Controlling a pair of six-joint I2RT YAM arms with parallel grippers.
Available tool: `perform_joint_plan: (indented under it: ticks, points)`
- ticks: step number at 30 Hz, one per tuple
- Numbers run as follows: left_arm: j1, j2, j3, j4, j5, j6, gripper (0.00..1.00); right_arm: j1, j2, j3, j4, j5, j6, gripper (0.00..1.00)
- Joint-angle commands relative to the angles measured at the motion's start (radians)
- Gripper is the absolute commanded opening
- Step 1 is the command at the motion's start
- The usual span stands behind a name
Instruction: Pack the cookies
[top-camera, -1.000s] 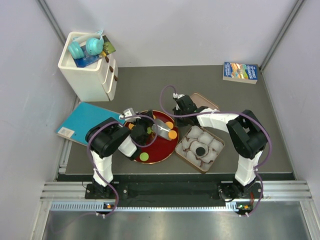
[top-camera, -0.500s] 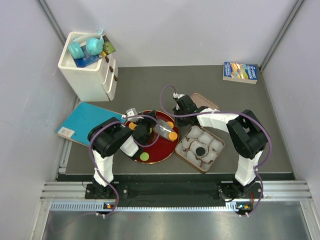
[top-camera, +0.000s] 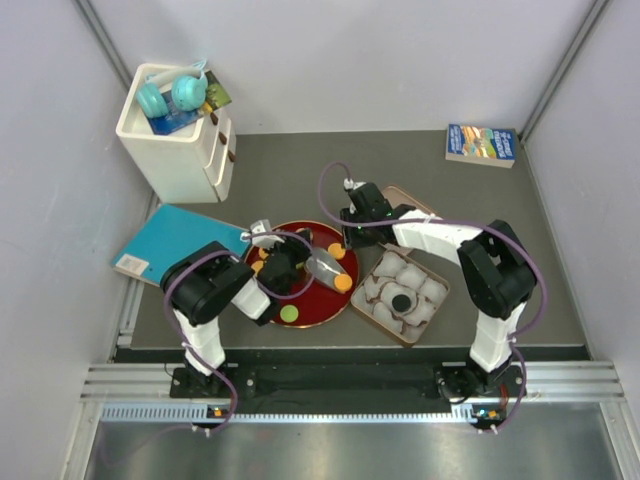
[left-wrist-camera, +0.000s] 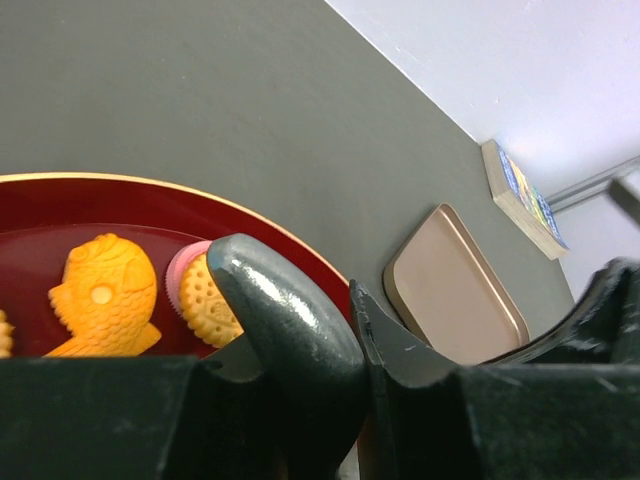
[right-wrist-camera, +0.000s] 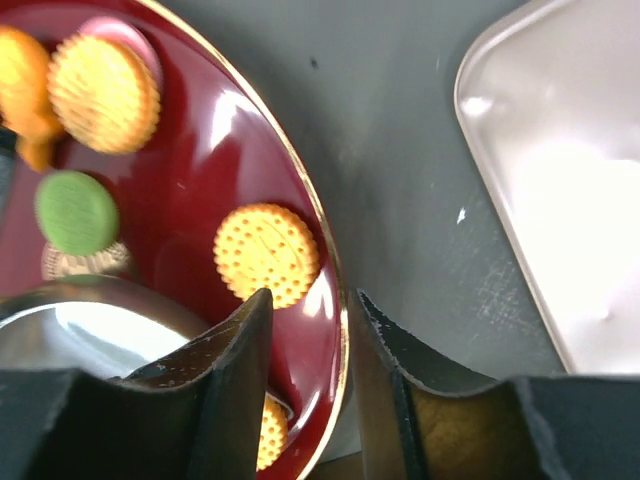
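Observation:
The dark-red plate holds several cookies: orange ones, a green one, and in the right wrist view an orange disc and a green one. A fish-shaped orange piece lies beside a round orange cookie. My left gripper is over the plate, shut on a shiny metal scoop. My right gripper is at the plate's far right edge, its jaws open on either side of the rim. One black cookie lies in the box.
The box of white paper cups stands right of the plate, its tan lid behind it. A white drawer unit with headphones stands at the back left, a blue book at left, and another book at the back right.
My left arm has swung left and more of the plate's left side shows. The scoop has moved slightly toward me. My right gripper has opened a little at the rim.

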Motion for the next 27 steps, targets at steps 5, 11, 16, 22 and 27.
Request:
perform_joint_plan:
  ticks: [5, 11, 16, 22, 27]
  points:
    - [0.048, -0.094, -0.053, 0.23, 0.01, -0.023, 0.0, 0.008, -0.114, 0.09, -0.048, 0.059, 0.009, 0.38]
    - [0.094, -0.2, -0.058, 0.188, 0.03, -0.032, 0.0, 0.008, -0.182, 0.136, -0.084, 0.102, 0.008, 0.39]
    - [0.094, -0.355, 0.008, -0.027, 0.112, -0.017, 0.0, 0.007, -0.264, 0.131, -0.114, 0.103, 0.012, 0.39]
    - [0.088, -0.469, 0.143, -0.312, 0.228, -0.011, 0.0, 0.008, -0.436, 0.036, -0.117, 0.115, 0.031, 0.38]
    - [0.048, -0.444, 0.26, -0.431, 0.298, 0.018, 0.0, 0.008, -0.583, -0.04, -0.153, 0.146, 0.029, 0.38]
